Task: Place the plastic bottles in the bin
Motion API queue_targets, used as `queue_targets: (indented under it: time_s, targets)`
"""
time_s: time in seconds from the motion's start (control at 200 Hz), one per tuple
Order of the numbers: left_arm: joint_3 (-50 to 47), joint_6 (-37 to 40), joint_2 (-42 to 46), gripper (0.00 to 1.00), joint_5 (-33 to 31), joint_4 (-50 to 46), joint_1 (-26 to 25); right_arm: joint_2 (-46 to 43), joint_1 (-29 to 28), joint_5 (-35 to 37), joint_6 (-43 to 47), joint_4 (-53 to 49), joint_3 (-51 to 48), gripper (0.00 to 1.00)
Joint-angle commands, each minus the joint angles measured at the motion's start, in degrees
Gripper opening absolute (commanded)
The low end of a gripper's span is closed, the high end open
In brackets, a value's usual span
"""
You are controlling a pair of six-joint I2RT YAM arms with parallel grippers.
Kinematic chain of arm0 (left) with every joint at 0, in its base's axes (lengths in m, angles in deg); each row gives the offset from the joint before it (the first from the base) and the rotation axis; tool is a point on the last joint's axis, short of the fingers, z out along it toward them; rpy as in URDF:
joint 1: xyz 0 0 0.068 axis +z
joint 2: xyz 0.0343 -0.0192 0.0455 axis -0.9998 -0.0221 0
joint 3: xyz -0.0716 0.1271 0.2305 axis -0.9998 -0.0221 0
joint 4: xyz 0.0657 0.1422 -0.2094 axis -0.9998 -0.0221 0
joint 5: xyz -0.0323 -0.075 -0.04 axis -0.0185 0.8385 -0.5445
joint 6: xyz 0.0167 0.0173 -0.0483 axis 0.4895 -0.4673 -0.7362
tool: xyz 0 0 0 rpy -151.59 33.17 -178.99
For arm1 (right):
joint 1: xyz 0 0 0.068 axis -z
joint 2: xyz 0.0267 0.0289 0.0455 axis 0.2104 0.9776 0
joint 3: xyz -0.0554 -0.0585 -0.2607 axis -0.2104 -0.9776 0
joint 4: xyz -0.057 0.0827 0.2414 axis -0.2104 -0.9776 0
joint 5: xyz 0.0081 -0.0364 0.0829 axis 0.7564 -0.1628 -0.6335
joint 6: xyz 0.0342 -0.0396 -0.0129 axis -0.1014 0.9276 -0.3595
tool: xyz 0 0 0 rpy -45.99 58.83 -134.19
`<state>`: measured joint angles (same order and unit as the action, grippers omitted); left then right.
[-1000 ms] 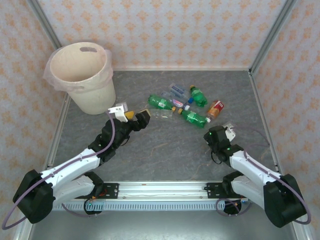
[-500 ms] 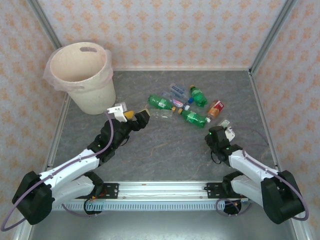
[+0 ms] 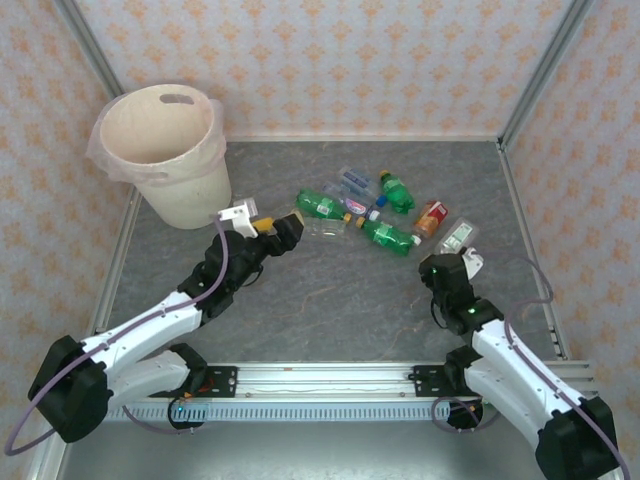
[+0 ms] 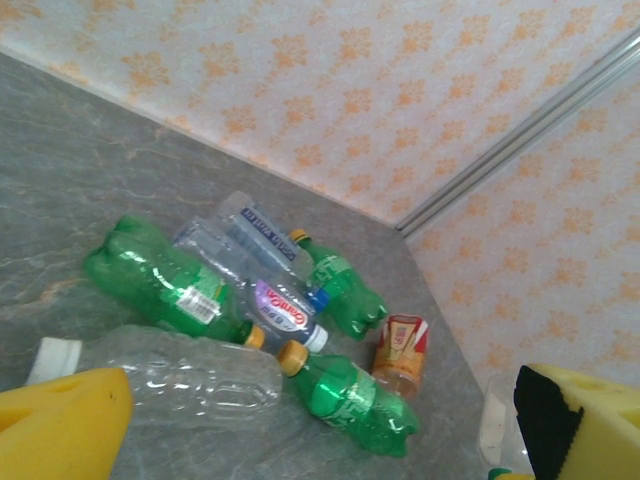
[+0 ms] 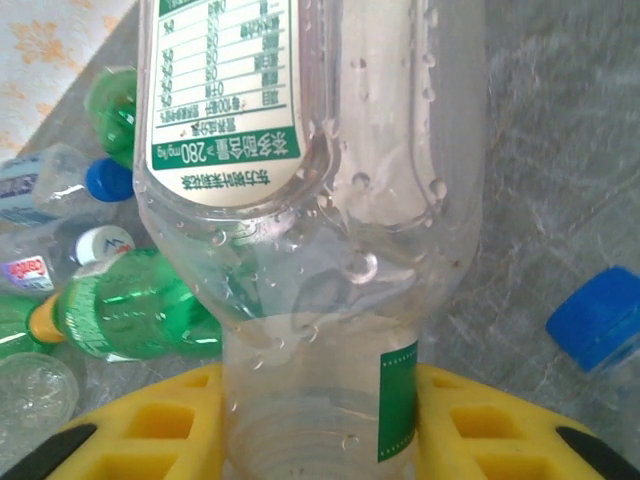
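Right gripper, lower right, pinches a clear bottle. Left gripper, centre, spread beside the loose bottles.

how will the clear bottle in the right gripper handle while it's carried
The clear bottle in the right gripper holds only droplets, so it is probably very light. Its thin smooth wall may flex or slip between the yellow fingers. Gripped near one end with most of its body sticking out, it could pivot during a fast swing.
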<state>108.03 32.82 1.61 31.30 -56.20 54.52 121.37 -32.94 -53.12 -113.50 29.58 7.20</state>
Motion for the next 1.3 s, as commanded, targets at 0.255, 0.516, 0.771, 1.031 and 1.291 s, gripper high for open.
queue_targets:
  time_s: [0.255,0.516,0.771,1.031,1.291]
  targets:
    - [9.0,-1.59,-3.01,0.99,7.88,-1.95,-0.59,-0.4,-2.01,0.3,20.02,8.37,9.52,0.3]
    - [15.39,0.75,-6.28,0.98,12.56,-5.15,-0.54,7.62,-13.98,2.21,29.43,14.97,14.83,0.32]
    - [19.04,4.31,-8.34,0.91,15.97,-7.18,-0.54,14.11,-24.32,0.65,36.76,20.46,17.4,0.31]
    - [20.26,5.61,-10.4,0.89,20.8,-5.84,0.33,17.53,-28.87,-6.47,40.41,22.65,19.29,0.3]
    - [20.15,4.44,-12.78,0.89,27.54,-0.37,0.73,19.28,-30.4,-13.5,40.7,23.58,20.85,0.29]
